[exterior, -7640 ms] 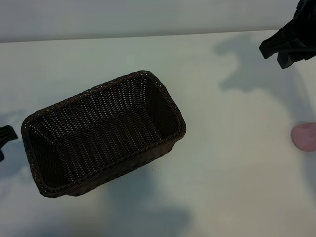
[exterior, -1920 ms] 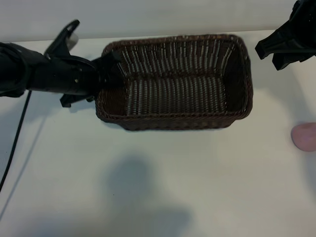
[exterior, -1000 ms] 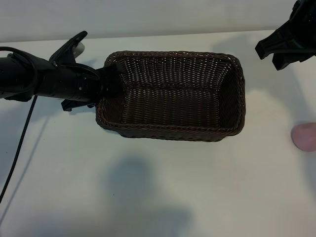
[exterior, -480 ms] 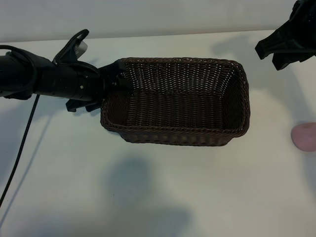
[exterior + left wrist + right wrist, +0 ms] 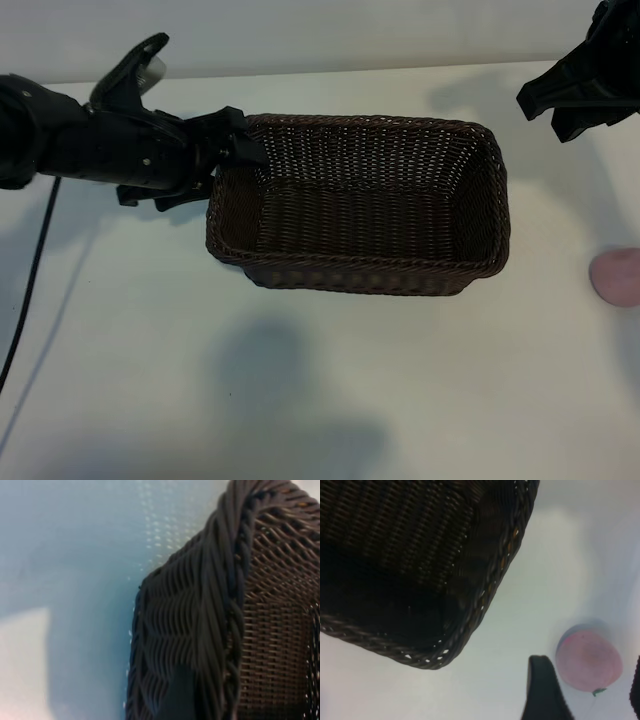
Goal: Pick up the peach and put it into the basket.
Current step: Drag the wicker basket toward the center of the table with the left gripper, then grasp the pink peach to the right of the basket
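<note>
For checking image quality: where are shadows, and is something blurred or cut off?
Exterior view: soft arm shadows on the table; peach cut by the edge. Left wrist view: basket rim close and blurred. Right wrist view: basket inside dark.

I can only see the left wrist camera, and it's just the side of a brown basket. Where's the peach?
Observer: The peach lies on the table at the exterior view's right edge, well apart from the basket.
Operator: Is anything inside the basket?
Observer: No, the exterior view shows only bare weave on its floor.
Operator: What's the other arm doing?
Observer: The right gripper hangs over the table's right side, open and holding nothing. Its wrist view shows the peach below, between its fingers.
Operator: And where's my arm?
Observer: The left gripper is at the basket's left end, jaws spread.
</note>
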Controlling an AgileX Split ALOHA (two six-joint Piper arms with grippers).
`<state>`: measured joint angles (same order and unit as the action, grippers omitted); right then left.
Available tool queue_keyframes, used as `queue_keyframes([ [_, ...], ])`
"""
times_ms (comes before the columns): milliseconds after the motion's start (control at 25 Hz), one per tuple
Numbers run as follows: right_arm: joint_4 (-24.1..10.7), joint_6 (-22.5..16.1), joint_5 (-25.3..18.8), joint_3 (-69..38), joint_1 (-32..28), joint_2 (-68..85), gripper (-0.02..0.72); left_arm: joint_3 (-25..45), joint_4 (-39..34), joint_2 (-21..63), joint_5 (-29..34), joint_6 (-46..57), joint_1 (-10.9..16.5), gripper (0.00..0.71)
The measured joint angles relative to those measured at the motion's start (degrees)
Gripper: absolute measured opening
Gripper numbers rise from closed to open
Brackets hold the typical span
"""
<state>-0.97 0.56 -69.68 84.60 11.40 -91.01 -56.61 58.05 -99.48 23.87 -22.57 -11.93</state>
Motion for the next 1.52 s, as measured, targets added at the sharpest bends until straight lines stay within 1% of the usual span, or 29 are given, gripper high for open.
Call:
queue_keyframes([
  [360, 0.02, 0.0, 0.0, 0.0, 0.0, 0.0, 0.42, -0.3, -21.12, 5.58, 3.39, 16.24, 0.0, 0.682],
  [480, 0.02, 0.0, 0.0, 0.0, 0.0, 0.0, 0.42, -0.75, -26.25, 7.69, 5.18, 19.69, 0.0, 0.677],
  [600, 0.02, 0.0, 0.0, 0.0, 0.0, 0.0, 0.42, -3.96, -31.66, 9.69, 9.27, 22.12, 0.0, 0.669],
  [840, 0.02, 0.0, 0.0, 0.0, 0.0, 0.0, 0.42, -14.05, -45.95, 12.08, 19.13, 28.35, 0.0, 0.626],
  [960, 0.07, 0.0, 0.0, 0.0, 0.0, 0.0, 0.42, -16.13, -51.87, 13.48, 22.19, 29.93, 0.0, 0.612],
  [1160, 0.07, 0.0, 0.0, 0.0, 0.0, 0.0, 0.42, -16.25, -58.05, 17.6, 23.37, 31.88, 0.0, 0.599],
  [1320, 0.07, 0.0, 0.0, 0.0, 0.0, 0.0, 0.42, -16.25, -61.44, 22.28, 24.12, 32.3, 0.0, 0.598],
  [1520, 0.07, 0.0, 0.0, 0.0, 0.0, 0.0, 0.42, -16.25, -61.29, 29.89, 24.41, 28.64, 0.0, 0.598],
])
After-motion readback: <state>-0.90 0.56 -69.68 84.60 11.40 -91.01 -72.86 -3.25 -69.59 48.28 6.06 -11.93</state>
